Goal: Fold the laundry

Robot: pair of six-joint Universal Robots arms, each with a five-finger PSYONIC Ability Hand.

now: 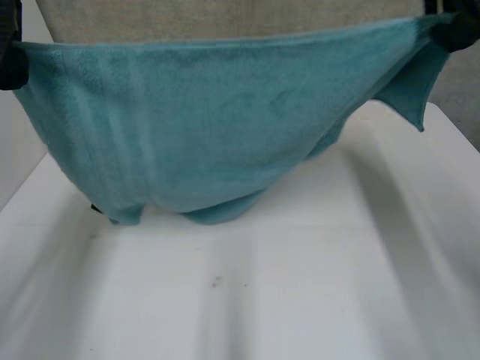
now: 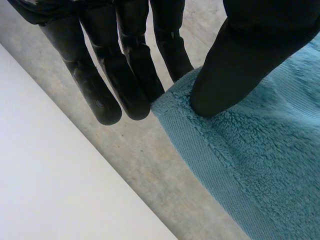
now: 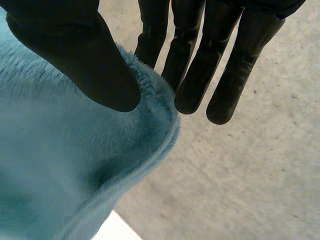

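The towel (image 1: 210,127) is held up by its top edge, stretched between the two hands, so the step in hand looks like spreading it before the first fold. In the head view the left hand (image 1: 10,64) is at 10 o'clock and the right hand (image 1: 454,30) at 2 o'clock. The cloth sags between them, and its lowest part seems to rest on the table (image 1: 300,285) toward 7 o'clock. A loose flap (image 1: 411,90) hangs just past the right hand. In the left wrist view the thumb (image 2: 240,60) presses a hemmed corner against straight fingers (image 2: 100,90), so this hand grips the towel by a pinch. The right wrist view shows the right hand clamping a rounded fold of the edge in the same way, with grey floor (image 3: 250,175) beyond. Nothing here serves as a container: the towel is borne by the hands and the table alone. The next move probably calls for lowering both hands together at even tension, to lay the cloth flat or bring the top edge over the bottom. The flap by the right hand could bunch if it is not smoothed out.
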